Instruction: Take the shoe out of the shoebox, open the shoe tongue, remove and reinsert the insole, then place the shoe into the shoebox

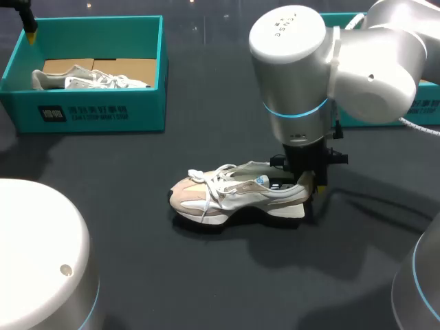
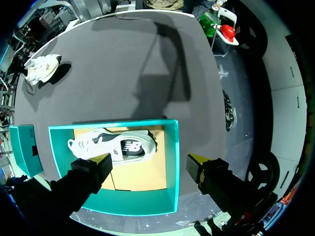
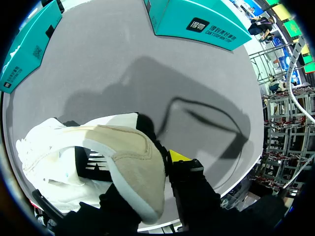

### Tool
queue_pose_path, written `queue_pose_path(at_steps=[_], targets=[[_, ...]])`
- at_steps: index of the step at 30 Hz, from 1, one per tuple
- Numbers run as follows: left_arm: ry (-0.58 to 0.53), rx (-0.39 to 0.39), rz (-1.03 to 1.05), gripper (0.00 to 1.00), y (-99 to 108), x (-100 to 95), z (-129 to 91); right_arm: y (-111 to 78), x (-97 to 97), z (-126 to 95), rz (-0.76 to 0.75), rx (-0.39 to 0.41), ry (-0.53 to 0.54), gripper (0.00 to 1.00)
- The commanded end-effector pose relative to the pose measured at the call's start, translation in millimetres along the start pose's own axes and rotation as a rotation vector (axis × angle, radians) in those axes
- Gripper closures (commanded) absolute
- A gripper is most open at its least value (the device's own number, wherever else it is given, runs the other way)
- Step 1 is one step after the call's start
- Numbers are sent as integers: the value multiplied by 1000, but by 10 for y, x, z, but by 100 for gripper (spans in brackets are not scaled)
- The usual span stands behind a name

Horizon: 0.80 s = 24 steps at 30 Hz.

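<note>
A beige and white shoe (image 1: 237,196) is held sole down just above mid-table, toe to the left. My right gripper (image 1: 306,180) comes down at its heel. In the right wrist view it (image 3: 153,169) is shut on the heel collar (image 3: 135,162), with one yellow fingertip (image 3: 179,157) outside and the other finger hidden inside the shoe. A teal shoebox (image 1: 148,110) at the back left holds a second shoe (image 1: 89,79). My left gripper (image 2: 150,162) hangs open above that shoebox (image 2: 172,162), over the shoe (image 2: 113,145) in it; one of its yellow tips (image 1: 30,31) shows over the box's far left corner.
Another teal box (image 1: 426,110) stands at the back right, mostly hidden behind my right arm. Both teal boxes (image 3: 197,22) (image 3: 29,44) show ahead of the right gripper. Dark table surface (image 1: 206,275) stretches in front of the shoe.
</note>
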<state>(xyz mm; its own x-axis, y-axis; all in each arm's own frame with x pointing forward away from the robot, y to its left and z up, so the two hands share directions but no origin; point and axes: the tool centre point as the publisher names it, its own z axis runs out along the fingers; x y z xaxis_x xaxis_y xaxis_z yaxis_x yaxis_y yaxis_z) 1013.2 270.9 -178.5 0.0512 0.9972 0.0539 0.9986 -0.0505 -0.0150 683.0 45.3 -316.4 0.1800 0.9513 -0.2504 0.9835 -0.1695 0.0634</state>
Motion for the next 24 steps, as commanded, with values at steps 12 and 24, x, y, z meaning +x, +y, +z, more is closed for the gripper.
queue_pose_path(at_steps=[12,24], targets=[[1,-1,1,0,-3,4,-3,-135,222,354,-11,35,16,100],[1,-1,1,0,-3,4,-3,-243,432,462,-50,67,32,100]])
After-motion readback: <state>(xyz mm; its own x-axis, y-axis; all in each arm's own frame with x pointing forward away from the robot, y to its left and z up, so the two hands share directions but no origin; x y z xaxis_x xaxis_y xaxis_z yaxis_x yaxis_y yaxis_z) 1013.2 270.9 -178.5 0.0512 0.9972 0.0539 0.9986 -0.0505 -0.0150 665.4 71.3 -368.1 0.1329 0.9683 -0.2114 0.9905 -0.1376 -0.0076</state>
